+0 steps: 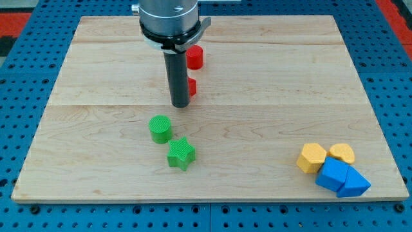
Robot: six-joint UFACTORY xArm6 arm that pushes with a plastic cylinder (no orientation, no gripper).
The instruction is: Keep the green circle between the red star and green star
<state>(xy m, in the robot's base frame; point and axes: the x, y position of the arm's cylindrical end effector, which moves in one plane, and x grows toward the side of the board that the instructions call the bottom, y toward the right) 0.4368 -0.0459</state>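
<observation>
The green circle point(160, 128) sits left of the board's middle. The green star point(181, 154) lies just below and right of it, nearly touching. A red block point(192, 86), mostly hidden behind my rod, shows only a sliver, so its shape cannot be told. A red cylinder point(194, 57) stands above it near the view's top. My tip point(180, 104) is above and right of the green circle, right beside the hidden red block.
At the view's bottom right a cluster: a yellow hexagon point(311, 157), a yellow block point(342, 153), a blue block point(332, 173) and a blue triangle-like block point(354, 183). The wooden board point(96, 64) sits on a blue pegboard.
</observation>
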